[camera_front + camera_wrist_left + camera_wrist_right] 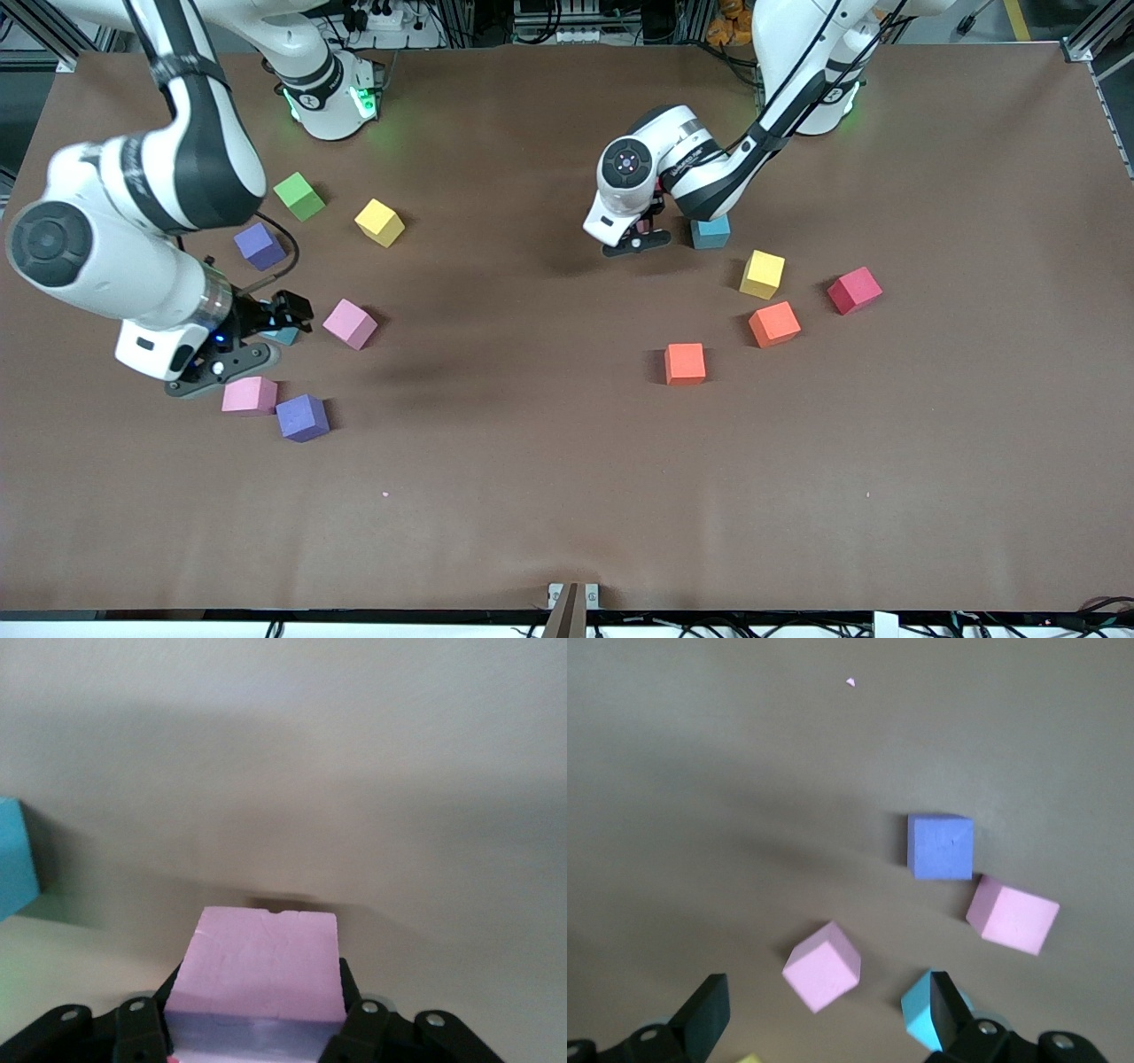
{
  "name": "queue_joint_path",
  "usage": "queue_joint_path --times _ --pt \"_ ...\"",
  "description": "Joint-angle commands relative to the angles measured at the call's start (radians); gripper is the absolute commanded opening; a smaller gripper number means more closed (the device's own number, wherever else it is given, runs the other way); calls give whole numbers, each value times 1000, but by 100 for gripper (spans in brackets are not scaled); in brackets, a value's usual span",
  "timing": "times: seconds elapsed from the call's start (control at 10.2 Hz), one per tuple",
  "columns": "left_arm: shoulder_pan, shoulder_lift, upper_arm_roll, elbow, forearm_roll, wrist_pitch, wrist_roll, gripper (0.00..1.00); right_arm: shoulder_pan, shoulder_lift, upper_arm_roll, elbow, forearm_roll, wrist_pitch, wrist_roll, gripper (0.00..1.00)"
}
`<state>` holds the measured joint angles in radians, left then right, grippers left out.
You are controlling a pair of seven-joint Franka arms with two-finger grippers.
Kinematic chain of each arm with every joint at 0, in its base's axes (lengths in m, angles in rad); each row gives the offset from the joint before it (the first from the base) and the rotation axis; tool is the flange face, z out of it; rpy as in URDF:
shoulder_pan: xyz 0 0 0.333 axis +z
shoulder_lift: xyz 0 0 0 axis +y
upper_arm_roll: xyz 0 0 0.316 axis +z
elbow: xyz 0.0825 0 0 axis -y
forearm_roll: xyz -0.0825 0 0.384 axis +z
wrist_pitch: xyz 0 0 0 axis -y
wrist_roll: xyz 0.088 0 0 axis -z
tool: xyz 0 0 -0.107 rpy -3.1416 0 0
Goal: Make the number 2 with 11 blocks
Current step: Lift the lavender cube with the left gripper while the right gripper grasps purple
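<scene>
Right gripper [266, 341]: fingers spread wide and empty, high over a blue cube [283, 336] that sits well below its fingertips. Around it, toward the right arm's end of the table: purple cube [259, 245], green cube [299, 196], yellow cube [379, 221], pink cube [350, 323], a second pink cube [249, 395] touching a second purple cube [302, 417]. Table [549, 478]: brown, bare through its middle, no figure begun. Left gripper [640, 237]: clamped on a red cube [261, 970], the pads on two facing sides, held down near the table; in the front view the cube is mostly hidden under the wrist. Just beside it, a second blue cube [710, 232]. Toward the left arm's end: yellow cube [762, 274], two orange cubes [685, 363] [774, 323], red cube [854, 290]; a second red one is in the left gripper. Handling note: the step looks like setting the gripped red cube down where it is, next to the blue cube. Keep clear of the neighbouring blue cube, set it flat and square, leaving room for the rest.
</scene>
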<state>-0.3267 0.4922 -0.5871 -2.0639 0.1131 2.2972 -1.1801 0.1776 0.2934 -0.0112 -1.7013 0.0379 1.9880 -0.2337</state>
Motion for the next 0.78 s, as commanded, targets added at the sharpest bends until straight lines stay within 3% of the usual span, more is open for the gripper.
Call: queue_joint_path --times 0.0,0.39,0.49,0.68 --pt "-90 18 3 108 2 -9 -58 0 5 22 -4 -116 11 216 -22 100" --pt "-296 132 12 287 32 -8 -26 0 -39 137 -4 -127 11 370 -99 100" --pt "-337 169 16 315 87 -9 -21 0 -58 160 -4 -110 10 376 -151 100" --pt "-357 216 35 353 105 -12 -16 0 -93 209 -3 -54 4 374 -243 100"
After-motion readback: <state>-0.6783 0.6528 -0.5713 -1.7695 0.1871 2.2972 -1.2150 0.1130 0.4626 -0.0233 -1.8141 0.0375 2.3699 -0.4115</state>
